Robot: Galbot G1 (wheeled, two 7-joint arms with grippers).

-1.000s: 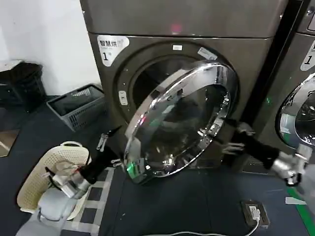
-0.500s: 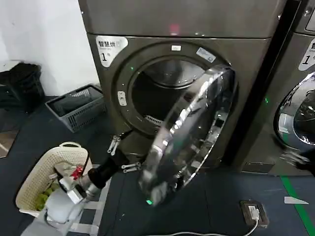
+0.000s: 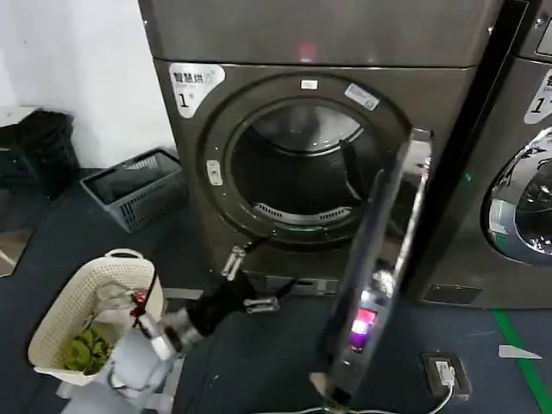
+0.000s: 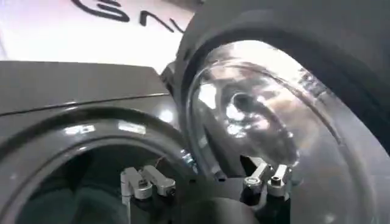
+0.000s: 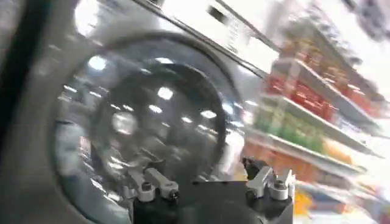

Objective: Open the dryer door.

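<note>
Left gripper (image 3: 246,280) hangs low before the drum opening, jaws apart, gripping nothing. Dryer door (image 3: 379,267) stands swung out on its right hinge, seen edge-on, well clear of the mouth; task looks essentially done. Right gripper (image 5: 210,182), jaws apart, faces a chrome-ringed door.

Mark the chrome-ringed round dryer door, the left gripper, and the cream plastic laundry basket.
chrome-ringed round dryer door (image 3: 379,259): head view, edge-on rim.
left gripper (image 3: 247,280): head view, between its open fingertips.
cream plastic laundry basket (image 3: 71,306): head view, latticed wall.
</note>
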